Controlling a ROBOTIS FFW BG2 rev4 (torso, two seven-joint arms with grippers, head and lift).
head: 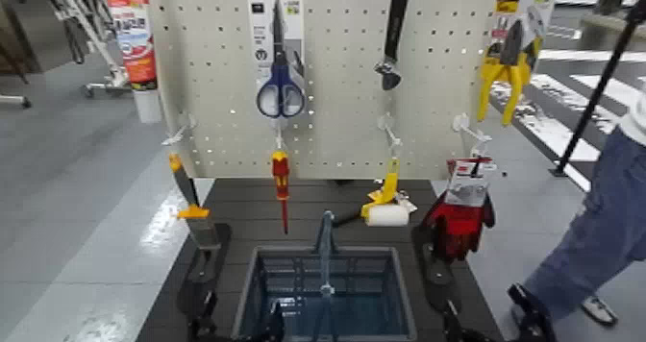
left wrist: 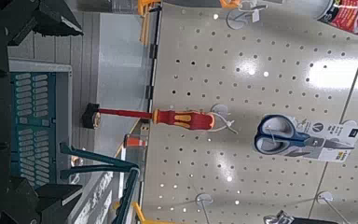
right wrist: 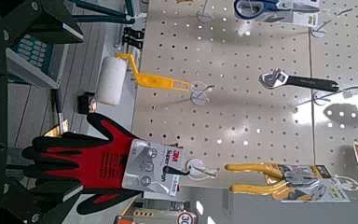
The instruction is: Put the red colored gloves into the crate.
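L gripper (head: 202,312) & R gripper (head: 444,317) low, parked; fingers prob open

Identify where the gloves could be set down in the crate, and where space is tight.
Inside the crate, bare floor lies on either side of its centre handle. It is crowded along the pegboard: the red colored gloves hang beside the paint roller.

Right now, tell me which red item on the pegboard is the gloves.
The red colored gloves hang lowest right, black-fingertipped under a white card; the red-and-yellow screwdriver hangs centre-left, thin and pointed.
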